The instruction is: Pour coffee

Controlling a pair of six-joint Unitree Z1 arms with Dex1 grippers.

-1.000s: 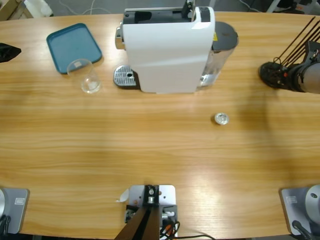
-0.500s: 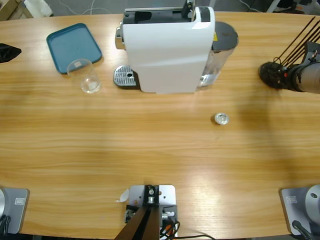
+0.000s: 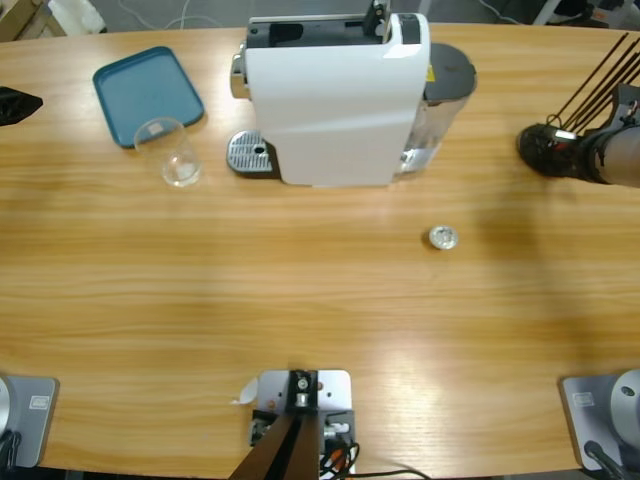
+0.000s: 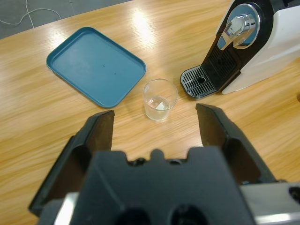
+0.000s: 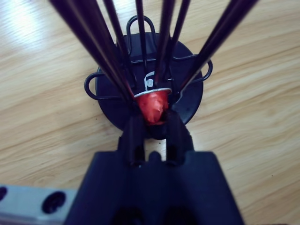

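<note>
One white coffee machine (image 3: pixel 335 100), one teal tray (image 3: pixel 147 93), one clear glass (image 4: pixel 160 99), one silver capsule (image 3: pixel 443 237); left gripper (image 4: pixel 154 119) spread wide, right gripper (image 5: pixel 151 123) pinching one red capsule (image 5: pixel 152 105) at one black wire rack (image 5: pixel 150 84).

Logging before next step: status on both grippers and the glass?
Left gripper open, facing empty glass. Right gripper fingers closed on red capsule in black wire rack. No coffee visible. Nothing blocking.

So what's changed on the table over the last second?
Almost nothing. The arm at the capsule rack crept a touch toward the table's far edge; the right gripper sits closed on a red capsule at the rack's foot. The glass, tray, coffee machine and silver capsule stayed put.
</note>
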